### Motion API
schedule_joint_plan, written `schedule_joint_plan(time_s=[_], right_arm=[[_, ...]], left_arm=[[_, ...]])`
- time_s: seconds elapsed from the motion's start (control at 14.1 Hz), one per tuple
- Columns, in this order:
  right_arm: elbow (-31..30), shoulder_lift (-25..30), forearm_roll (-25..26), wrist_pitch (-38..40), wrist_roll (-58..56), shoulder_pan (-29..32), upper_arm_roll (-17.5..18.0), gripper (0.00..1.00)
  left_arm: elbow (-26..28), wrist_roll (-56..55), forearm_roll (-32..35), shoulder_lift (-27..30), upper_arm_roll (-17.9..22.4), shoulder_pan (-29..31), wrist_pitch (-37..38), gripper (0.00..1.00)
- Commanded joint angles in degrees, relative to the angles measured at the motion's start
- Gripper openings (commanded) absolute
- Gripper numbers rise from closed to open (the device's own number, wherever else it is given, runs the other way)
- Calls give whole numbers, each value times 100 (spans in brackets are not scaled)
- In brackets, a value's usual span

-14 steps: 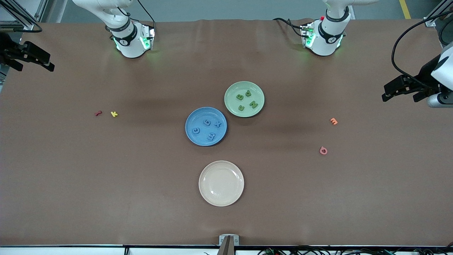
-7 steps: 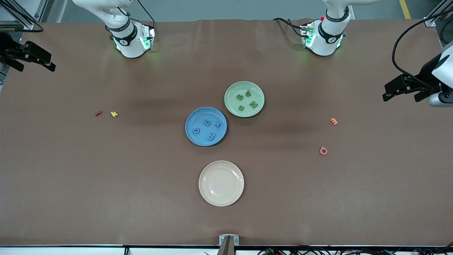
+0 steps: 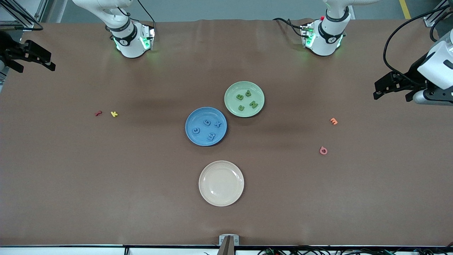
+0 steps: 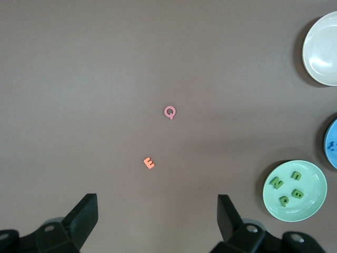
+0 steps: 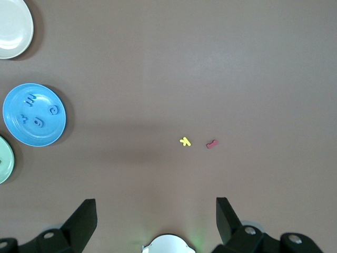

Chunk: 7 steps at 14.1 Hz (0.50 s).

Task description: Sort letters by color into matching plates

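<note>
Nearest the front camera, a cream plate (image 3: 221, 183) is seen bare. Next, farther from the camera, the blue plate (image 3: 206, 126) carries four blue letters (image 3: 207, 128); just beside it and farther again, the green plate (image 3: 244, 98) carries four green letters (image 3: 246, 99), but the sorting is judged not yet complete. The letters are judged light, soft and slightly compressible, best pinched across their flat sides from above; the plates are judged stiff and slick. The left gripper (image 3: 393, 87) is held over the left arm's end of the table with fingers spread and empty; the right gripper (image 3: 30, 58) is parked likewise, spread and empty, over the right arm's end.
</note>
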<state>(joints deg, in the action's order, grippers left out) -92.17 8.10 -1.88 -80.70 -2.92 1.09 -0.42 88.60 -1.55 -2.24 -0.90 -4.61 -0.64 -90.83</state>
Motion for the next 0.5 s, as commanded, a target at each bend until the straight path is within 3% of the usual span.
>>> schedule_joint_plan(time_s=[0.0, 0.43], right_arm=[[-82, 122, -93, -51, -59, 5, 16, 100], [-91, 148, -93, -16, -50, 14, 7, 100]], left_arm=[[-36, 32, 92, 55, 31, 90, 30, 100], [-27, 32, 92, 55, 22, 117, 21, 100]])
